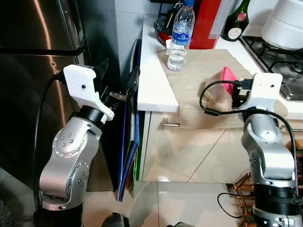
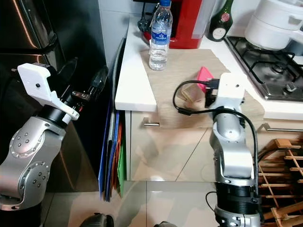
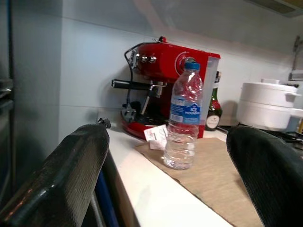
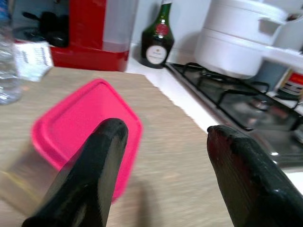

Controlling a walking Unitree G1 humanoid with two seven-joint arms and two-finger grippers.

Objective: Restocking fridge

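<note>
Nearest the camera, the robot's two silver arms rise from the lower corners of the frame. The left gripper (image 1: 118,85), at middle left beside the dark steel fridge (image 1: 33,71), has its jaws spread and empty. The right gripper (image 4: 161,161), at middle right, hovers with jaws released just short of a pink-lidded container (image 4: 87,137) lying on the tan mat (image 1: 199,85) of the table (image 1: 151,80). That box looks light and rigid, its lid probably smooth, so a hold across its short sides seems best. Farther back, in the upper centre, stands a water bottle (image 1: 181,35), upright on the mat: thin, crushable plastic, likely fairly light, best taken around the body below the label. Behind it sit a red coffee machine (image 3: 165,90) and a green bottle (image 1: 237,21).
</note>
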